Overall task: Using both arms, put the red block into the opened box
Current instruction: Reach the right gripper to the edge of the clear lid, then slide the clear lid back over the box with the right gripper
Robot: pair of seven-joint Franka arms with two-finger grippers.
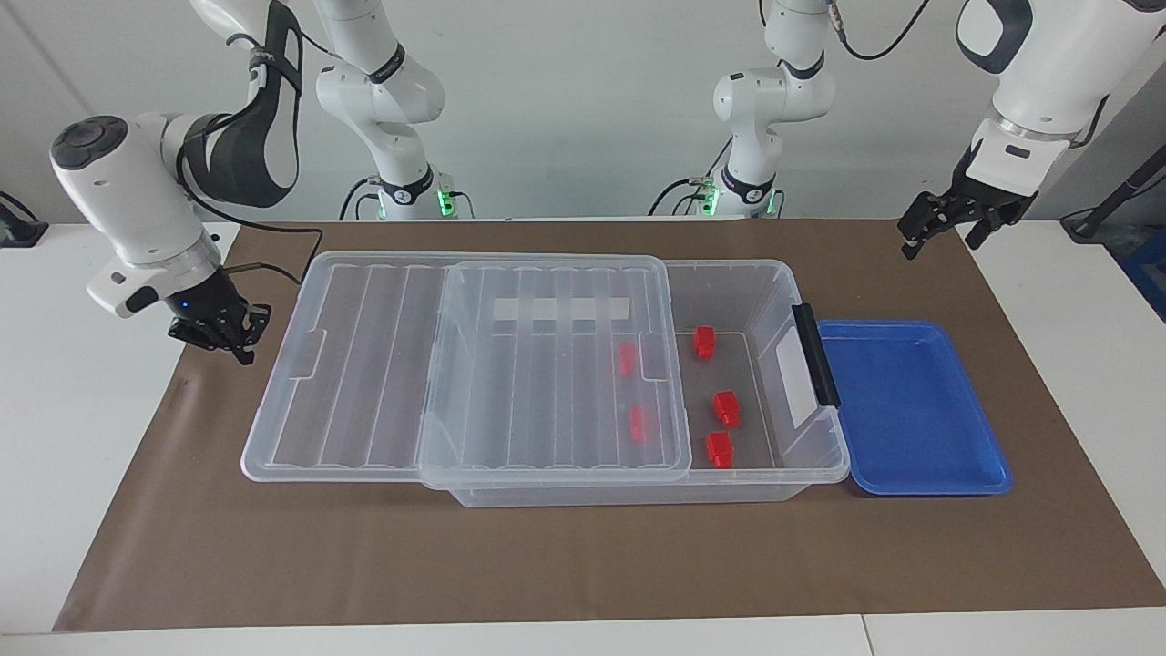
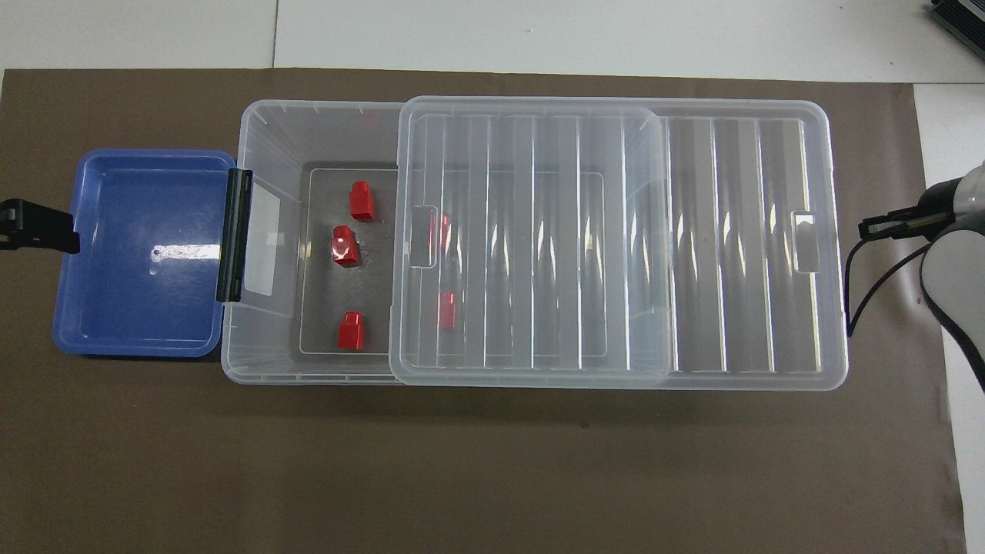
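The clear box (image 1: 729,266) (image 2: 308,108) lies across the brown mat. Its ribbed lid (image 1: 547,364) (image 2: 616,231) is slid toward the right arm's end, leaving the handle end uncovered. Several red blocks lie on the box floor. Three are in the uncovered part, among them one red block (image 1: 726,408) (image 2: 345,246), and two more show through the lid. My right gripper (image 1: 239,342) (image 2: 866,228) is shut on nothing, low over the mat beside the lid's overhanging end. My left gripper (image 1: 938,239) (image 2: 46,227) waits open above the mat, near the blue tray's outer edge.
A shallow blue tray (image 1: 911,410) (image 2: 138,254) sits against the box's black handle (image 1: 815,355) at the left arm's end, with nothing in it. The brown mat (image 1: 583,556) covers the table's middle, with white table surface at both ends.
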